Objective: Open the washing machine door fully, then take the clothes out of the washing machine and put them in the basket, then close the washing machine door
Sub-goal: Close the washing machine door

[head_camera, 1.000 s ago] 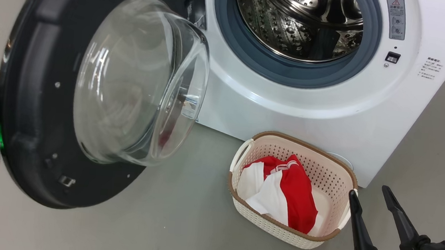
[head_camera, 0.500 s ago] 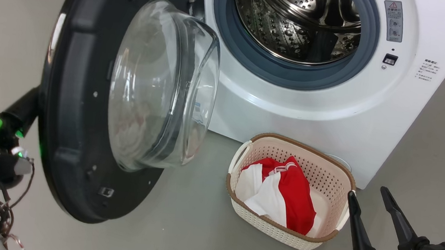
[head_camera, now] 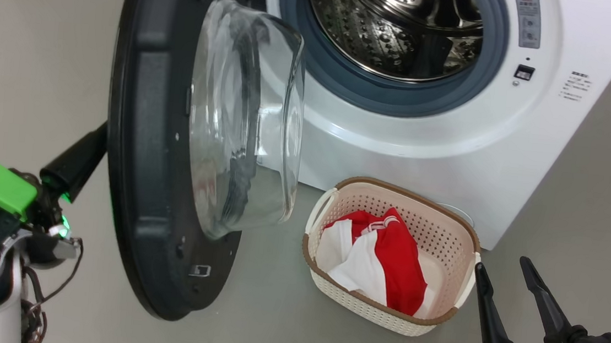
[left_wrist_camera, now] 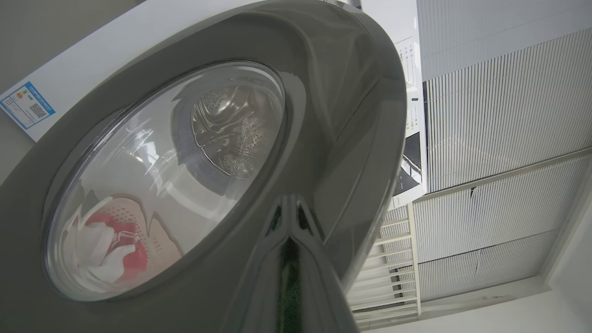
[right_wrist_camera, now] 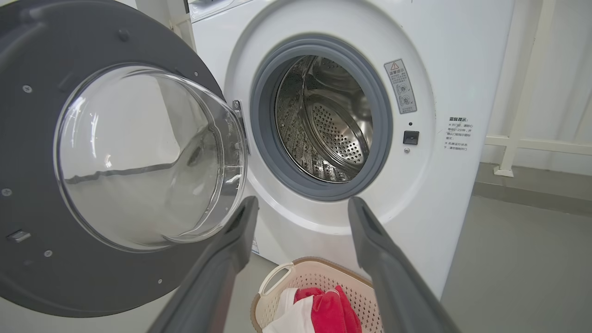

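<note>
Path into white washer's steel drum [head_camera: 395, 35] open; black-rimmed glass door [head_camera: 143, 124] juts at left; cream perforated basket [head_camera: 444, 233] below.

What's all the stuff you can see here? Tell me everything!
washing machine: one, white, at the back
drum: one, shiny steel, inside the machine, looks empty
door: one, black rim with clear glass, standing open at the opening's left
warning label: one, grey, right of the opening
basket: one, cream with brown rim, on the floor before the machine
clothes: one bundle, red and white, in the basket
floor: grey
left end effector: dark, shut, tips against the door's outer side
right end effector: dark, open, beside the basket
</note>
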